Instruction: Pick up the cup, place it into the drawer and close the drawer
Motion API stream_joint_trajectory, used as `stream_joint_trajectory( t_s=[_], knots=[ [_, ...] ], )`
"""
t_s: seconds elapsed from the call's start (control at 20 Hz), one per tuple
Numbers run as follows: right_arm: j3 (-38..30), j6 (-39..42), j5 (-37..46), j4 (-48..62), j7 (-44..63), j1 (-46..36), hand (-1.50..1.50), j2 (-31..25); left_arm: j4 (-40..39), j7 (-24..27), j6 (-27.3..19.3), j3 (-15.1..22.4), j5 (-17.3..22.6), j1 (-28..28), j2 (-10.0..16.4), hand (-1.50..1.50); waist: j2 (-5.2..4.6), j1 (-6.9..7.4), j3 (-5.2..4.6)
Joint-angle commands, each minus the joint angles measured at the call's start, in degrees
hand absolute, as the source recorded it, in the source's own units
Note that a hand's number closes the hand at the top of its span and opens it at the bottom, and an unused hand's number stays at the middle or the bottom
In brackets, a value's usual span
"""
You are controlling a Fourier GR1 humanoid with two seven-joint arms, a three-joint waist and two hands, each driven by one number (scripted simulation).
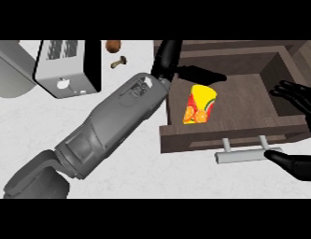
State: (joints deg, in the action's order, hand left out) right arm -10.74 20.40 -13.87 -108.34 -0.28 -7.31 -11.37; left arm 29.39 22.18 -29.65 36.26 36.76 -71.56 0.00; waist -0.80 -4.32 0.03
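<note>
A cup with a yellow, red and orange fruit print lies on its side inside the open dark wooden drawer. My left hand reaches over the drawer's left rear corner, its fingers straight and just above the cup, holding nothing. Over the drawer's right side, my right hand is spread open, with the thumb below the front panel, right beside the white bar handle.
A silver toaster stands at the back left, next to a grey rounded appliance. A small brown mushroom and a brown oval item lie behind it on the white counter.
</note>
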Motion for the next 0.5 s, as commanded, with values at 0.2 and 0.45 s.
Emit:
stream_joint_trajectory(
  t_s=[0.2, 0.45],
  knots=[
    [-0.24, 5.97, 3.97, -6.35, 0.26, 4.88, 1.50, -6.94, 4.08, 0.42, 0.18, -3.81, 0.72, 0.72, 0.24, -1.50, 0.97, 3.77, -0.05],
    [5.90, 4.36, 12.47, -9.88, 2.64, 6.12, 1.50, -5.33, 6.35, -3.11, 2.13, -8.10, 1.66, -0.55, 4.91, -1.50, 0.98, 4.22, -0.07]
  ],
)
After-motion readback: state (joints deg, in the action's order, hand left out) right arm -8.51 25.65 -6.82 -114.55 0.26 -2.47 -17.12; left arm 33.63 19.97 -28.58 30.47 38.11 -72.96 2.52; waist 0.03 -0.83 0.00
